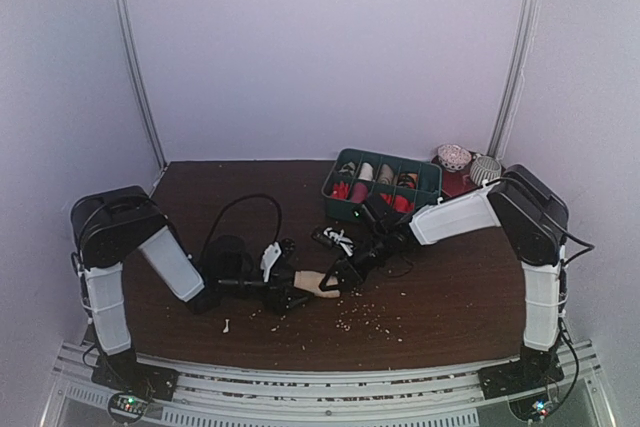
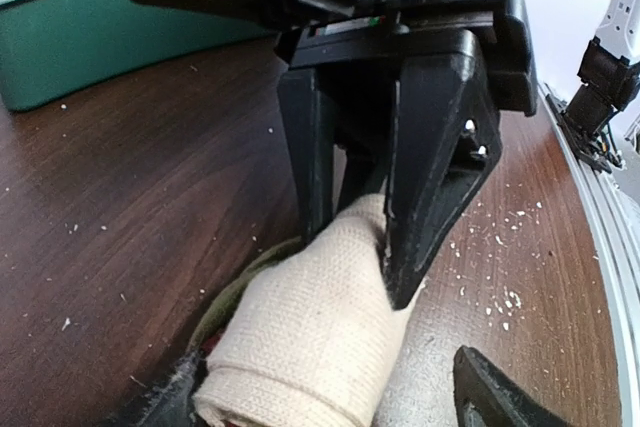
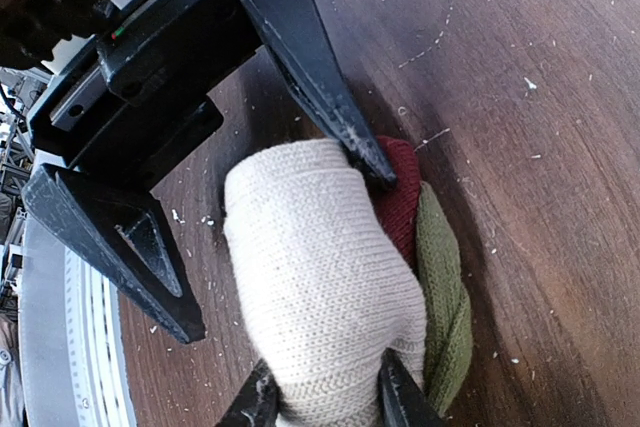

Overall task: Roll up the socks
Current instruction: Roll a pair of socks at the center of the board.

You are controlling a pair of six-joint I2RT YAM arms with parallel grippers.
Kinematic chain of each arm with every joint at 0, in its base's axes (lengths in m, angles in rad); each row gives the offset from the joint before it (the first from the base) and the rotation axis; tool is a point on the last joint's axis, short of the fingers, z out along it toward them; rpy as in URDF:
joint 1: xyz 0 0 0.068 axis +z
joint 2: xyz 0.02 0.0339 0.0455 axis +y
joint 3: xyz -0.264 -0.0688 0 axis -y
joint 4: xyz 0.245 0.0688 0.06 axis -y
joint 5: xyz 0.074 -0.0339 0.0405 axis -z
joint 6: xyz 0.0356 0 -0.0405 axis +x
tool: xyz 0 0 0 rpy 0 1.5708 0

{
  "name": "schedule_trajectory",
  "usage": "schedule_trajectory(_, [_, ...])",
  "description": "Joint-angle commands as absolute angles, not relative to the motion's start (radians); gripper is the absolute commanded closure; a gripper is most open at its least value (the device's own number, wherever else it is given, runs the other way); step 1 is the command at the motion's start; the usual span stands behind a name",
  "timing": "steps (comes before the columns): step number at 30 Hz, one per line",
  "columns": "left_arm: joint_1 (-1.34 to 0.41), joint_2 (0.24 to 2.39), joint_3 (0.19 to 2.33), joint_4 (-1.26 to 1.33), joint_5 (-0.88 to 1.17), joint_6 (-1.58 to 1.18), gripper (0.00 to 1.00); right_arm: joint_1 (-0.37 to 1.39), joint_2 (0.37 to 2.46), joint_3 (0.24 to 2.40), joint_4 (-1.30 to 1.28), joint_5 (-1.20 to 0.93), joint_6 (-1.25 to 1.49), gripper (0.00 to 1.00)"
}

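The beige sock (image 1: 318, 283) lies rolled on the dark wooden table (image 1: 450, 287). Maroon (image 3: 398, 197) and olive-green fabric (image 3: 445, 287) show along one side of the roll. I see no separate plain teal sock. My right gripper (image 3: 325, 372) is shut on one end of the roll (image 3: 320, 277); it also shows in the left wrist view (image 2: 355, 267), pinching the sock's narrowed end. My left gripper (image 2: 330, 387) is open around the other end of the roll (image 2: 300, 337). One left finger (image 3: 330, 97) touches the roll's maroon side; the other (image 3: 130, 247) stands apart.
A green divided bin (image 1: 340, 164) with small rolled bundles stands behind the grippers, also in the left wrist view (image 2: 90, 47). Two patterned balls (image 1: 470, 162) sit at the back right. A black cable loop (image 1: 240, 212) lies left of centre. White crumbs (image 1: 360, 319) scatter the front.
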State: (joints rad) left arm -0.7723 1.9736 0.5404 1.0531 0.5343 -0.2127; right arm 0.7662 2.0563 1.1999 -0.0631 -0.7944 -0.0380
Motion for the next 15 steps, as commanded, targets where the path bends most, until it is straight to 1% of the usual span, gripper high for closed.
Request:
schedule_trajectory(1, [-0.776, 1.951, 0.536, 1.001, 0.485, -0.204, 0.16, 0.779, 2.185, 1.111, -0.381, -0.682, -0.025, 0.72])
schedule_trajectory(3, [-0.776, 1.947, 0.545, 0.978, 0.462, -0.196, 0.17, 0.780, 2.182, 1.108, -0.378, -0.681, -0.025, 0.71])
schedule_trajectory(7, [-0.775, 1.957, 0.568, 0.977, 0.498, -0.188, 0.23, 0.780, 2.183, 1.106, -0.377, -0.683, -0.025, 0.71])
schedule_trajectory(9, [-0.775, 1.970, 0.586, 0.977, 0.514, -0.190, 0.28, 0.779, 2.187, 1.107, -0.380, -0.683, -0.026, 0.71])
schedule_trajectory(11, [-0.775, 1.985, 0.603, 0.966, 0.523, -0.190, 0.35, 0.780, 2.189, 1.107, -0.383, -0.682, -0.028, 0.71])
schedule_trajectory(15, [-0.775, 2.016, 0.637, 0.932, 0.551, -0.193, 0.57, 0.779, 2.198, 1.115, -0.398, -0.684, -0.035, 0.71])
